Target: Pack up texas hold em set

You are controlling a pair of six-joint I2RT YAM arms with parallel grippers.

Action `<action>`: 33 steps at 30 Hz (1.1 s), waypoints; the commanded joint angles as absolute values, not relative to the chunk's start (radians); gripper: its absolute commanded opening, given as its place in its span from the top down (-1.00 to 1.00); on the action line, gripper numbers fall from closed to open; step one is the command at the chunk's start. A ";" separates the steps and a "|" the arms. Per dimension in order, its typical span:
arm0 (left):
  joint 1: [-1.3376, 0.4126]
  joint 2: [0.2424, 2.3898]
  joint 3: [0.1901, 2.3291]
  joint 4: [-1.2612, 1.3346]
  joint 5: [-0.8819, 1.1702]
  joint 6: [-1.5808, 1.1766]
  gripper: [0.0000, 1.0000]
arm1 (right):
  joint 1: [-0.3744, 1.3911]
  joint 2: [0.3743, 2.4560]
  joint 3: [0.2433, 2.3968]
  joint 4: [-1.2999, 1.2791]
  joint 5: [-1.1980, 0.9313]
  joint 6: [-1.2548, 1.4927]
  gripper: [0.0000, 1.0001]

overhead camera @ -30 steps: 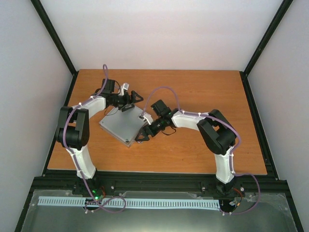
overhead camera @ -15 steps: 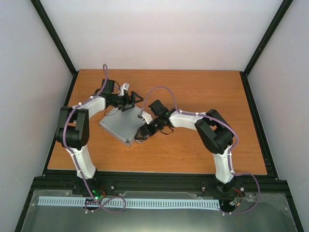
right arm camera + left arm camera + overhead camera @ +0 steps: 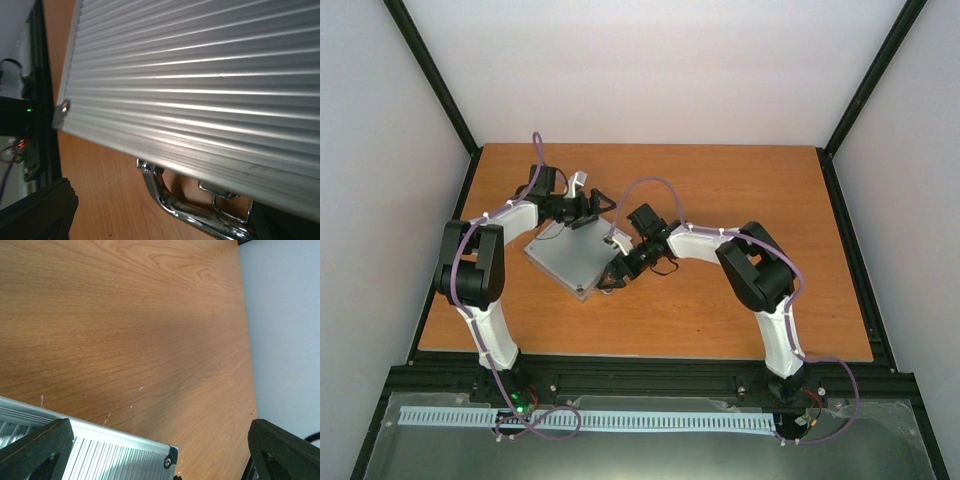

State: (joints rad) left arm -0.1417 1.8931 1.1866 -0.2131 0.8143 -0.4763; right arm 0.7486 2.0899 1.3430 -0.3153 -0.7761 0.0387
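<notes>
Two grippers flank the closed silver briefcase (image 3: 568, 256), which lies flat on the wooden surface (image 3: 740, 300). The left gripper (image 3: 592, 210), fingers spread wide, hangs over its far corner. The right gripper (image 3: 611, 277), also spread, sits low beside the edge bearing a chrome clasp (image 3: 200, 212).

Silver ribbed briefcase (image 3: 570, 258) closed; flat on table; chrome latch side.

A robotics lab cell was indicated: a wooden desk (image 3: 750, 310) was enclosed by plain white panels (image 3: 650, 70) and black frame struts (image 3: 438, 90), and a cabled left arm (image 3: 495, 330) and right arm (image 3: 780, 340) were bolted to a black rail (image 3: 650, 377).
</notes>
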 commanded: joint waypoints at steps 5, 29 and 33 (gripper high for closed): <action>-0.133 2.041 1.083 -0.420 0.609 -0.456 -0.99 | 0.677 2.270 1.385 -0.395 -1.172 -0.050 -0.85; -0.111 2.098 1.088 -0.407 0.635 -0.439 -0.99 | 0.573 2.531 1.692 -1.509 -1.695 -1.075 -0.70; -0.111 2.106 1.097 -0.400 0.635 -0.441 -0.99 | 0.574 2.513 1.684 -1.509 -1.695 -1.071 -0.65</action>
State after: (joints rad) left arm -0.1177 1.9312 1.1912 -0.1757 0.8963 -0.4477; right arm 0.5644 2.4947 1.7191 -1.4212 -1.5379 -1.0477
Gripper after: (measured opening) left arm 0.995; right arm 0.834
